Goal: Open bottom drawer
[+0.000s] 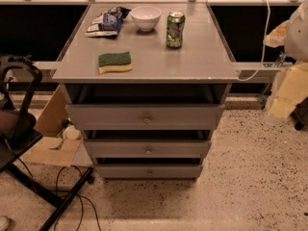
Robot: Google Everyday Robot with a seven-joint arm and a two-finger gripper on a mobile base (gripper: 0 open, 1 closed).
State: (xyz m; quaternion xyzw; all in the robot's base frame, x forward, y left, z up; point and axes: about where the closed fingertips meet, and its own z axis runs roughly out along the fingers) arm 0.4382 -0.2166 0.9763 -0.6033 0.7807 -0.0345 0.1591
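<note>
The bottom drawer (173, 171) is found at lower centre of the frame, tucked right under the middle drawer (183, 149), so its tiny knob (149, 173) could easily be missed and the wrong front yanked instead. The gripper (285, 93) is only made out as a pale shape at the right edge, well apart from that knob, and whether it's released or clenched can't be told.

- I see the gripper (285, 96) at the right edge of my view, well apart from the cabinet (192, 61).
- The bottom drawer (148, 172) is the lowest of three grey fronts.
- On top: sponge (115, 62), bowl (146, 18), can (175, 30), snack bags (107, 22).
</note>
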